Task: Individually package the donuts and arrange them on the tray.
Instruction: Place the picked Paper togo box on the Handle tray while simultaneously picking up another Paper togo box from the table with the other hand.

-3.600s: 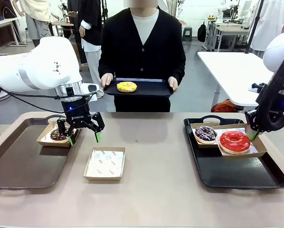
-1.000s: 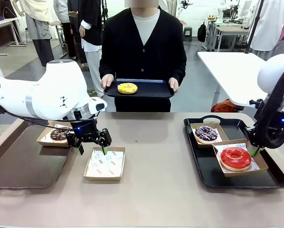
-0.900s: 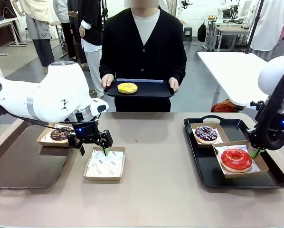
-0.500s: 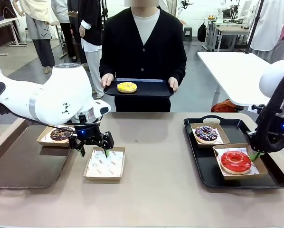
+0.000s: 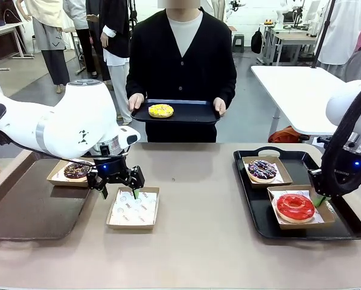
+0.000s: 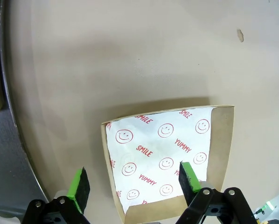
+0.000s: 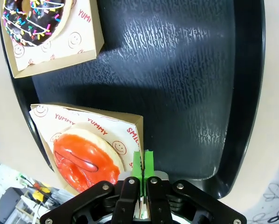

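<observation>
Right gripper [image 7: 142, 164] pinching cardboard box [image 7: 133, 125] wall, red donut [image 7: 86, 161] inside.

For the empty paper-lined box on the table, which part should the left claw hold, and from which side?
Probably the empty box by its left wall, from above: the wall stands thin and upright, and the open left claw straddles it, one finger inside, one outside.

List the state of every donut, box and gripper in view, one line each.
left gripper: open, straddling the empty box's edge
right gripper: shut on the red donut's box wall
empty box: paper-lined, on the table
red donut: boxed, on the black tray
sprinkled dark donut: boxed, same tray
chocolate donut: boxed, brown tray
yellow donut: unboxed, on the person's tray
</observation>
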Robot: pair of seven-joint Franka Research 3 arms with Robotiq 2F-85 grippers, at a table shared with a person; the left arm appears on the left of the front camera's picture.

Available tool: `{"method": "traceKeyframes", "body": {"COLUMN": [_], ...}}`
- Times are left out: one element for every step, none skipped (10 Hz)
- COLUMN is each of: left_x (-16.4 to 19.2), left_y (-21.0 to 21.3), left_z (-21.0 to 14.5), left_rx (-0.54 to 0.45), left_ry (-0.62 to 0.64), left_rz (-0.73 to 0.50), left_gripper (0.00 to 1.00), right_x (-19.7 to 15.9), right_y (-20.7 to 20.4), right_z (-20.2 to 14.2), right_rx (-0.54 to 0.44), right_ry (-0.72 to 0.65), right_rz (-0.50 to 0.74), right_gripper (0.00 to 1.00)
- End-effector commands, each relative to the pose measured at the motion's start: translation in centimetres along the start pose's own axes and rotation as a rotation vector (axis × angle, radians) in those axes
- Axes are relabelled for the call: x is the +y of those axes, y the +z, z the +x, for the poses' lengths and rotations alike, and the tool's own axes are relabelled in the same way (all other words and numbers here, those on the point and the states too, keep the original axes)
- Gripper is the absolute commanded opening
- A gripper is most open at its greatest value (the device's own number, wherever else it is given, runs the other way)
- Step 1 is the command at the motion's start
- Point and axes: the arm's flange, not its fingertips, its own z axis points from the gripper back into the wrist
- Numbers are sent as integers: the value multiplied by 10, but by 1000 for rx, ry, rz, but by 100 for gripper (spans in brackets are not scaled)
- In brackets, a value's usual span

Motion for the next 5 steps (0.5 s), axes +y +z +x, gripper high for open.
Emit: {"method": "traceKeyframes", "body": {"left_x": [1,4,6,8,9], "left_y": [-1,-3,-5,-7,-9], "left_z": [0,3,5,7,8], "left_rx": [-23,-18,-8,0,6], "left_ry": [37,48,50,55,58], "left_rz": [49,60,66,67,67], "left_gripper": [100,100,100,100,100], "right_x": [-2,-2,-3,-4,-4], "right_y": [0,-2,-3,-3,-4], "right_z": [9,11,12,13,14], "right_rx": [-14,-15,-16,-16,-20], "right_ry": [16,15,14,16,16], "right_rz": [31,35,39,43,46], "right_gripper": [2,2,2,2,2]}}
